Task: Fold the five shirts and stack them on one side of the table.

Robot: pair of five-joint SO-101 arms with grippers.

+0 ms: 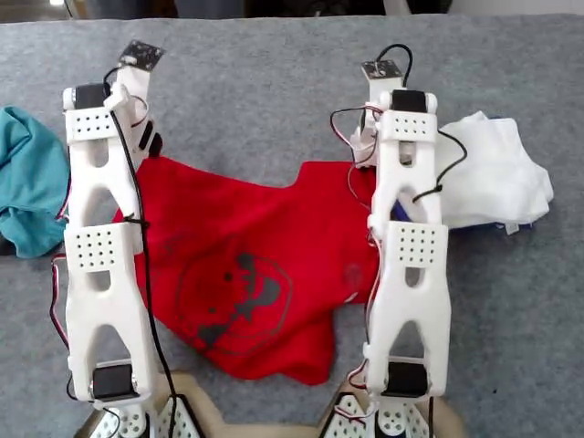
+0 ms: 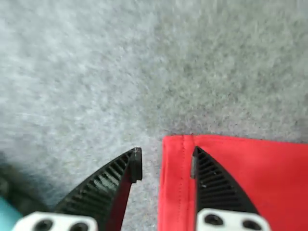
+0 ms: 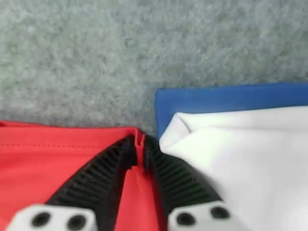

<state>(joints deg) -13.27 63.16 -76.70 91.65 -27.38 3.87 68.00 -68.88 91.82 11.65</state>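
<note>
A red shirt [image 1: 246, 274] with a dark round print lies spread and unfolded on the grey tabletop [image 1: 274, 82] between the two arms; its near part is rumpled, and its two far corners lie at the arms' tips. The left pincer [image 2: 166, 156] is spread at the far-left corner; one finger [image 2: 211, 187] sits over the stitched red hem, the other over bare grey surface just beside the corner; whether either touches the cloth I cannot tell. The right pincer [image 3: 139, 144] is pressed together on the far-right corner, with a thin fold of red hem pinched between its tips. Just right of that corner lies a white shirt [image 1: 493, 178], folded and fairly flat; it rests on a blue shirt [image 3: 226, 98], whose straight far edge shows beyond it; the white cloth lies right against the right pincer's outer finger. A teal shirt [image 1: 32, 182] lies crumpled at the tabletop's left edge, left of the left arm and apart from the red shirt.
</note>
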